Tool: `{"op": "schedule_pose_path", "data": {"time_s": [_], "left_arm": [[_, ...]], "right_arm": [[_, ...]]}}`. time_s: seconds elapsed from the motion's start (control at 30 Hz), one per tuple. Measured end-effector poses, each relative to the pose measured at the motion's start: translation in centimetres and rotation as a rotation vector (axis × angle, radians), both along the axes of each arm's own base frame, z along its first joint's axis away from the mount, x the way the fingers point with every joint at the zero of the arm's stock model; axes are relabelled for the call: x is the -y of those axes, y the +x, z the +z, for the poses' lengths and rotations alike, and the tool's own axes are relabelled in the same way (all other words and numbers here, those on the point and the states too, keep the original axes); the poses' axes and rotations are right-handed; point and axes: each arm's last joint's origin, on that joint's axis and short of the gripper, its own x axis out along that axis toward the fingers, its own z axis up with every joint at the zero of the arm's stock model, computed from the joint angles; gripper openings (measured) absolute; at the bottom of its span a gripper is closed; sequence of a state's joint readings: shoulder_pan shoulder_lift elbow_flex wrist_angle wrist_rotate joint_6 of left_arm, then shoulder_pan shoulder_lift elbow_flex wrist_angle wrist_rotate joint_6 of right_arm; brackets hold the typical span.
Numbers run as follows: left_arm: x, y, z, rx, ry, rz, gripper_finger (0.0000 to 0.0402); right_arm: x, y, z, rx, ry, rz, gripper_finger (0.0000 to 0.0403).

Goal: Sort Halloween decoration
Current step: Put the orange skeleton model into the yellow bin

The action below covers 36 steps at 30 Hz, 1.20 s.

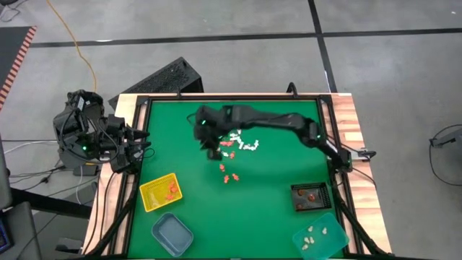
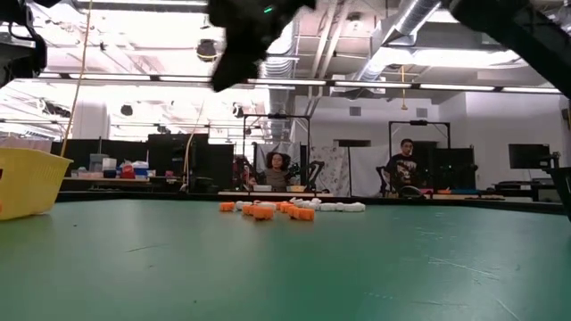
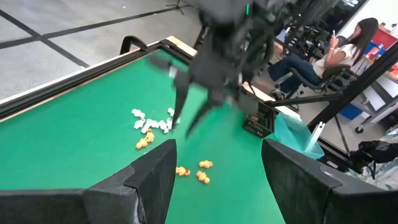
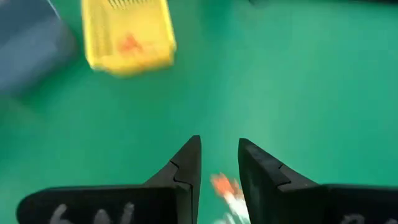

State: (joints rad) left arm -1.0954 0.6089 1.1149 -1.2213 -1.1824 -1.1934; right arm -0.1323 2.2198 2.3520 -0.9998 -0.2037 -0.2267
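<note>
The Halloween decoration lies mid-table as tiny trinkets: a white cluster (image 1: pixel 245 142) and scattered orange-red ones (image 1: pixel 229 174), also seen in the left wrist view (image 3: pixel 152 123). My right gripper (image 1: pixel 211 152) hangs blurred above the table beside them, tilted down toward the yellow tray (image 4: pixel 127 34). Its fingers stand apart (image 4: pixel 219 144) with nothing across their tips. Blurred orange and white bits (image 4: pixel 224 186) show through the gap. My left gripper (image 1: pixel 144 141) waits open at the table's left edge.
The yellow tray (image 1: pixel 160 192) at the near left holds orange pieces. A blue-grey tray (image 1: pixel 172 233) sits nearer still. At the near right are a black tray (image 1: pixel 310 196) and a teal tray (image 1: pixel 320 235) with white pieces. People sit (image 2: pixel 406 169) beyond the table.
</note>
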Motion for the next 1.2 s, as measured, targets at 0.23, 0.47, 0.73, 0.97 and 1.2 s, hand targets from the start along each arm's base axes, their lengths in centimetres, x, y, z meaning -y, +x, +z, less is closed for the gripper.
{"op": "schedule_pose_path", "data": {"time_s": [0.23,0.47,0.73,0.97,1.2], "left_arm": [[0.0,0.0,0.0,-0.003,0.006,-0.003,0.0226],[0.0,0.0,0.0,-0.006,0.004,-0.008,0.0226],[0.0,0.0,0.0,-0.007,0.005,-0.008,0.0226],[0.0,0.0,0.0,-0.008,0.02,-0.011,0.0226],[0.0,0.0,0.0,-0.009,0.024,-0.013,0.0226]], "right_arm": [[3.5,-5.2,3.1,-0.159,-0.053,-0.11,0.0101],[4.7,-5.2,-0.5,-0.297,-0.006,-0.112,0.0101],[3.6,-3.5,-7.8,-0.324,-0.002,-0.078,0.0101],[3.5,-1.7,-9.6,-0.125,-0.015,-0.1,0.0101],[4.3,-2.4,-11.9,-0.129,0.037,-0.142,0.0101]]}}
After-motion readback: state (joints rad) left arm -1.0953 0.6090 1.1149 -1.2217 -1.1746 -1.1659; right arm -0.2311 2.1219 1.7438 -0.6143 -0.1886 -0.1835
